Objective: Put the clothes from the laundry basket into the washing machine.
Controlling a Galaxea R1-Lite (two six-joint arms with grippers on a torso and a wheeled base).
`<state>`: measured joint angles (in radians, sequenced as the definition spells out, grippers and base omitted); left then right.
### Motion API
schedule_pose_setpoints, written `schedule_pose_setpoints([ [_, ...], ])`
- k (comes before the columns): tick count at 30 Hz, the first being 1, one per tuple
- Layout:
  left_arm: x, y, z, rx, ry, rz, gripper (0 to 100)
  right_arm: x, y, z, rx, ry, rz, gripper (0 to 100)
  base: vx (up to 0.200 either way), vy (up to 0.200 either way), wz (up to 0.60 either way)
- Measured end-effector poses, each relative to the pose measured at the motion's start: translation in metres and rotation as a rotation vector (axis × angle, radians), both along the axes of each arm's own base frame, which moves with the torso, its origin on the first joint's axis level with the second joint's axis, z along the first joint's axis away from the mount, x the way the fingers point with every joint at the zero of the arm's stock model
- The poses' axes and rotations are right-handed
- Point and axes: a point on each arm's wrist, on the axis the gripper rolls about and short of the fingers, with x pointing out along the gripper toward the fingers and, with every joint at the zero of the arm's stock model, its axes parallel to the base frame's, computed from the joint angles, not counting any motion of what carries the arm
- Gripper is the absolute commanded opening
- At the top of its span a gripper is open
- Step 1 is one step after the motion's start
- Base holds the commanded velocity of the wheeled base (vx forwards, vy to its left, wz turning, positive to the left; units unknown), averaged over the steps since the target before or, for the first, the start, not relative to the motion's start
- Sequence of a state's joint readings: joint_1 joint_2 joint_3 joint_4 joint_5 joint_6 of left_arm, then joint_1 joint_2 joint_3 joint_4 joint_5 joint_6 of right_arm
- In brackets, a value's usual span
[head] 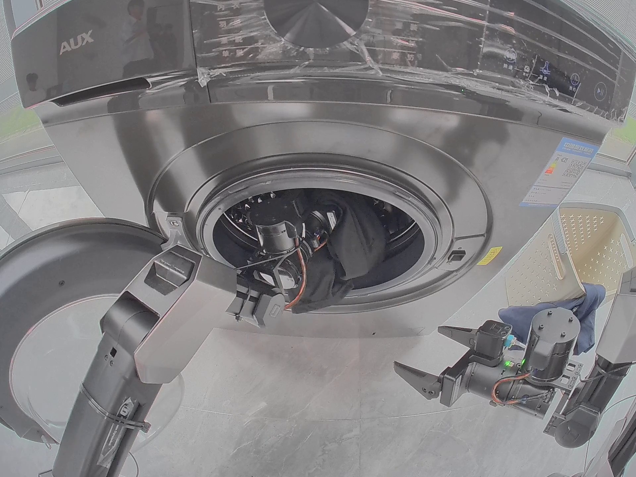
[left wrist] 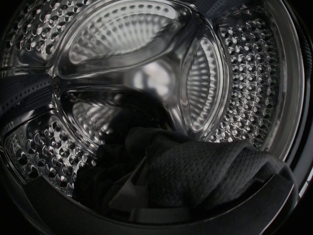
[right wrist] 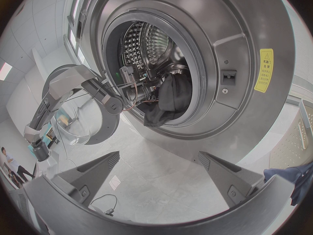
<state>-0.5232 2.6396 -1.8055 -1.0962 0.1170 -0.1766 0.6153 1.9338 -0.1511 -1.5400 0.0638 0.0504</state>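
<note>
1. Washing machine (head: 371, 134): it stands straight ahead, its round opening facing the robot and the steel drum (left wrist: 254, 82) bare at the back. That leaves plenty of room to carry cloth deeper.
2. Door (head: 59, 279): swung wide open on the robot's left, beside the left arm (head: 165, 313). Any withdrawal should come straight back so the arm stays clear of it.
3. Laundry basket (head: 589, 246): on the right, near the machine's front corner.
4. Dark garment (head: 351, 246): bunched at the mouth of the drum, with part of it drooping out over the lower lip. I judge the step is only half done. The cloth should be pushed well past the rim before it is let go, or it will slide back out or catch in the door.
5. Blue garment (head: 583, 306): draped over the basket's rim, likely the next pick.
6. Right gripper (head: 419, 349): spread wide and empty, low in front of the machine, near the blue garment.
7. Left gripper (head: 315, 226): inside the opening against the dark garment. Whether it grasps the cloth or has released it, I cannot tell.
</note>
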Motion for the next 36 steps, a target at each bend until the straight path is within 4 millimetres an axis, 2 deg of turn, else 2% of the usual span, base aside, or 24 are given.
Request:
schedule_pose_setpoints([
  [4, 0.006, -0.002, 0.003, -0.027, -0.012, 0.027, 0, 0.000, 0.000, -0.001, -0.001, 0.002, 0.000, 100, 0.000, 0.000, 0.00],
  [5, 0.007, -0.002, 0.003, -0.031, -0.010, 0.029, 100, 0.000, 0.000, -0.001, -0.002, 0.002, 0.000, 100, 0.000, 0.000, 0.00],
  [13, 0.002, -0.003, -0.007, -0.033, 0.058, 0.019, 100, 0.001, 0.000, -0.001, -0.002, 0.003, -0.001, 100, 0.000, 0.000, 0.00],
  [23, -0.032, -0.002, -0.029, 0.078, 0.285, -0.043, 100, 0.001, 0.000, -0.001, -0.001, 0.002, 0.000, 100, 0.000, 0.000, 0.00],
  [31, -0.051, -0.002, -0.033, 0.128, 0.360, -0.082, 100, 0.001, 0.001, -0.001, -0.001, 0.002, 0.002, 100, 0.000, 0.000, 0.00],
  [32, -0.051, -0.002, -0.033, 0.130, 0.361, -0.082, 0, 0.001, 0.001, -0.001, -0.001, 0.002, 0.002, 100, 0.000, 0.000, 0.00],
  [36, -0.050, -0.003, -0.033, 0.131, 0.368, -0.083, 0, 0.001, 0.001, -0.001, -0.001, 0.002, 0.002, 100, 0.000, 0.000, 0.00],
])
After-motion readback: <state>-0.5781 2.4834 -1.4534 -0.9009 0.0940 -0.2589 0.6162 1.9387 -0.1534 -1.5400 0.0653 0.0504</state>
